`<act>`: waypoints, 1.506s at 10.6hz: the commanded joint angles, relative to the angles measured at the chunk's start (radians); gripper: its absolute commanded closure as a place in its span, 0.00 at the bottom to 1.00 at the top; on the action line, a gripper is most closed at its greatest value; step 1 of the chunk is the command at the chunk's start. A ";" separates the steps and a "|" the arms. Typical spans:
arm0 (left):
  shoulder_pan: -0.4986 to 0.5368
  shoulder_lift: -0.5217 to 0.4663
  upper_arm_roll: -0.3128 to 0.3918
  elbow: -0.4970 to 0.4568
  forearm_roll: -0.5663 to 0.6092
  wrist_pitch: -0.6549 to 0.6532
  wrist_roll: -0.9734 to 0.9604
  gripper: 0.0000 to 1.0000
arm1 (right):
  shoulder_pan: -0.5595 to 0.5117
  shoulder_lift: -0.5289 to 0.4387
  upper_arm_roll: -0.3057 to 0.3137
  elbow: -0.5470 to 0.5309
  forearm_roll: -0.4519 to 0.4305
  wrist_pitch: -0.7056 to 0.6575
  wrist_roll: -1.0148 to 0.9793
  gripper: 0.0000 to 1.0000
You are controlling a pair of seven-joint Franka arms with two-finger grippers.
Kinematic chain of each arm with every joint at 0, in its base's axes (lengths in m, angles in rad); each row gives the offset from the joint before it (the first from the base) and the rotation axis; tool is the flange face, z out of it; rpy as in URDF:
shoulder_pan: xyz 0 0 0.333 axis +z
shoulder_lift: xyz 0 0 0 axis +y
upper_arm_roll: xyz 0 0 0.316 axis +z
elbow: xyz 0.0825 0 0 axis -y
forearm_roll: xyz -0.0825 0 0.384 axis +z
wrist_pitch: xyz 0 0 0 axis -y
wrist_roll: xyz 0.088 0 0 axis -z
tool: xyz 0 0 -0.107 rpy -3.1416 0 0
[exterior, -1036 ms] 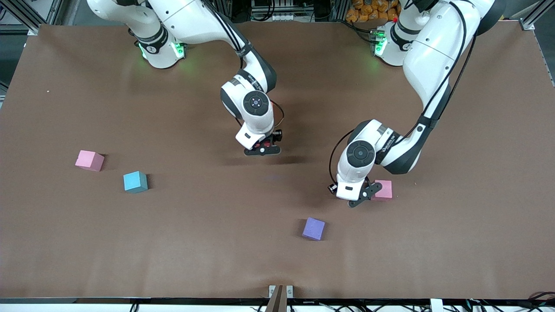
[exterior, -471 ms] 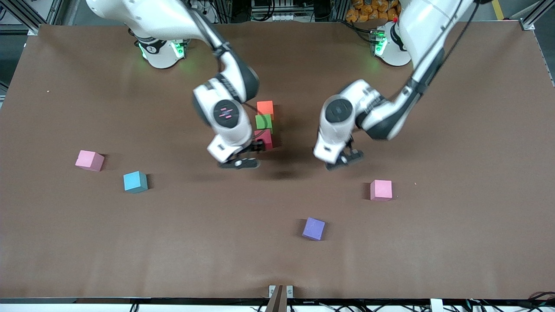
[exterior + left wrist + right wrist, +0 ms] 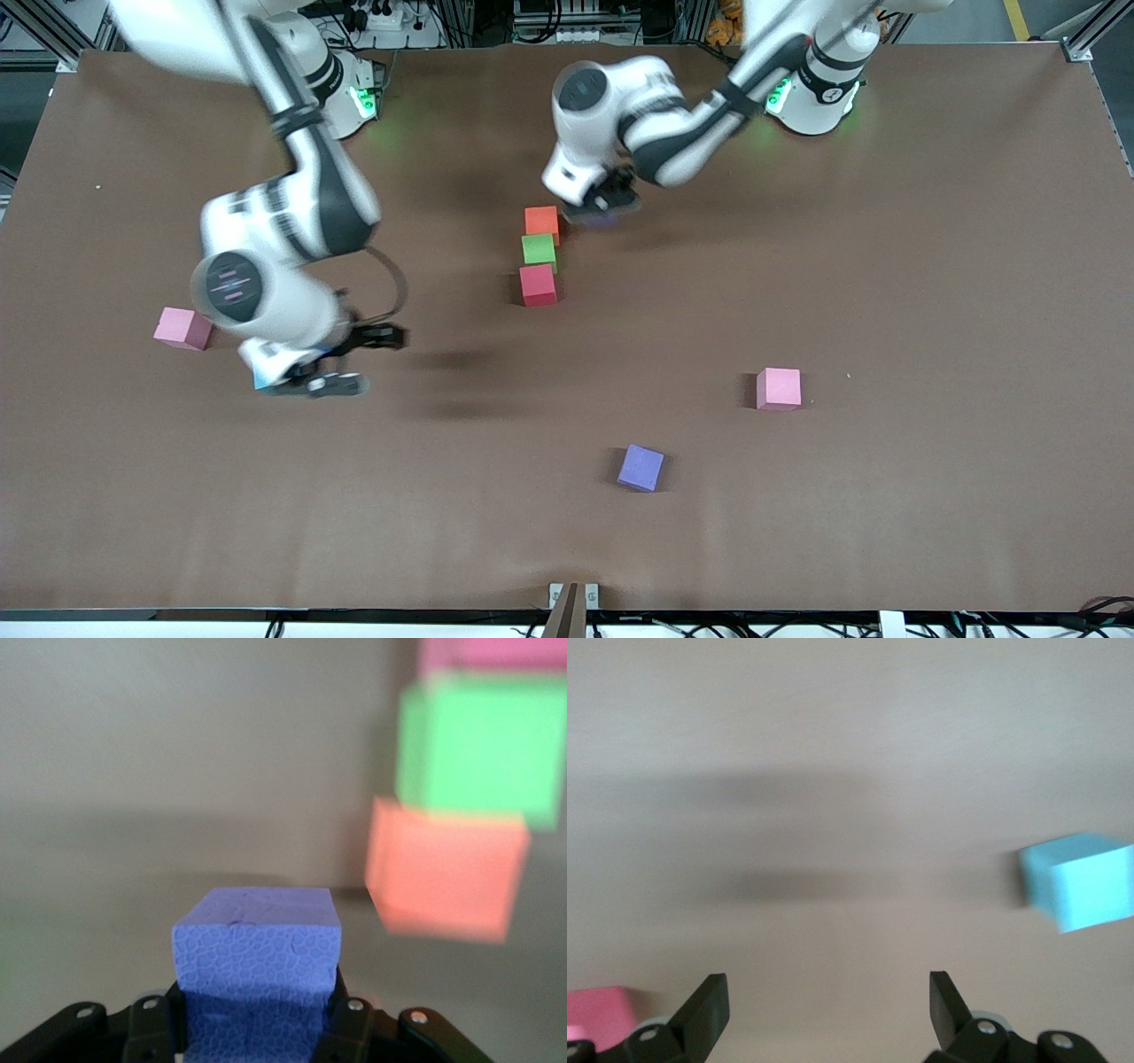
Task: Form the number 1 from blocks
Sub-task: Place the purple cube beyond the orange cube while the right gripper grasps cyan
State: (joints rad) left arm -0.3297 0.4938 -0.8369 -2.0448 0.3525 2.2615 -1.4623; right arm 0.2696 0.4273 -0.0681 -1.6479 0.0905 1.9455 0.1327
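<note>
Near the middle of the brown surface [image 3: 886,266] three matte foam cubes lie in a touching line: an orange block [image 3: 541,221], a green block [image 3: 539,250] nearer the front camera, then a red block [image 3: 537,284] nearer again. Over the spot just beside the orange block, toward the left arm's end, hangs the left tool [image 3: 604,200], clamped on a purple block [image 3: 257,970] with a pebbled skin. Well away from the orange block, toward the right arm's end, the right tool [image 3: 341,359] hangs with fingers spread wide and empty, above a light blue block [image 3: 1079,880], beside a pink block [image 3: 182,328]. Nearer the front camera than the red block lie a second purple block [image 3: 640,467] and a second pink block [image 3: 779,388].
</note>
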 commanded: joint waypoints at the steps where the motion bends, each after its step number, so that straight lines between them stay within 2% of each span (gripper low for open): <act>1: -0.116 0.052 0.007 0.049 -0.013 0.029 -0.013 1.00 | -0.125 0.020 0.019 -0.007 -0.041 0.000 -0.195 0.00; 3: -0.172 0.129 0.033 0.124 0.002 0.029 -0.021 1.00 | -0.187 0.069 0.020 -0.010 -0.077 0.027 -0.295 0.00; 6: -0.265 0.178 0.142 0.205 0.017 0.029 -0.021 1.00 | -0.246 0.134 0.020 -0.020 -0.087 0.078 -0.439 0.00; 8: -0.307 0.206 0.192 0.239 0.017 0.029 -0.015 1.00 | -0.260 0.139 0.020 -0.050 -0.087 0.119 -0.453 0.00; 12: -0.307 0.206 0.220 0.248 0.017 0.029 0.025 1.00 | -0.257 0.171 0.020 -0.061 -0.087 0.154 -0.453 0.00; 16: -0.304 0.206 0.237 0.255 0.017 0.029 0.046 1.00 | -0.257 0.172 0.020 -0.125 -0.087 0.253 -0.453 0.00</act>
State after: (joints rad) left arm -0.6238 0.6975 -0.6099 -1.8039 0.3562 2.2938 -1.4313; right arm 0.0242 0.6092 -0.0591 -1.7459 0.0177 2.1684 -0.3100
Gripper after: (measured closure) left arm 0.449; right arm 0.000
